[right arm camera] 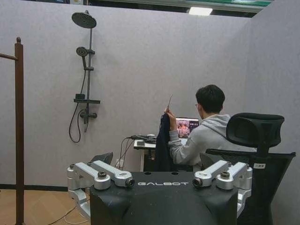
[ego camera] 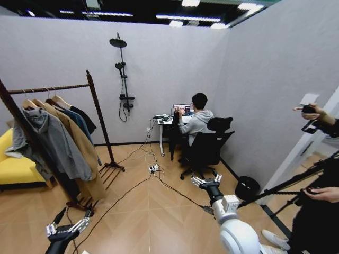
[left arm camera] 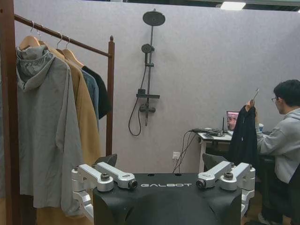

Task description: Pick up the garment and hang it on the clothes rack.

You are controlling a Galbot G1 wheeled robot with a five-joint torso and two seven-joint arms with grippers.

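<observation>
From the head view, the clothes rack (ego camera: 98,124) stands at the left on the wooden floor, its rail running from the near upright back toward the far wall, loaded with a grey hooded jacket (ego camera: 50,140), a tan coat (ego camera: 79,145) and darker pieces behind. The left wrist view shows those hangers from the front, with the far upright (left arm camera: 110,93) and its ball finial beside a wall shower (left arm camera: 149,61). The left gripper (ego camera: 68,228) sits low at the left of the head view, arm reaching forward over the floor; its fingers (left arm camera: 115,175) are spread wide apart and hold nothing. The garment (ego camera: 174,133) is across the room, well apart from both grippers and the rack: a black coat hanging straight down, long axis vertical, held up by a seated person's hand (right arm camera: 169,114) beside the counter (ego camera: 165,120). The right wrist view shows it dark against the counter's edge, with the hanger hook above the hand. The right gripper (ego camera: 206,180) is extended forward toward the office chair (ego camera: 206,148), its fingers (right arm camera: 112,175) likewise splayed open and empty.
</observation>
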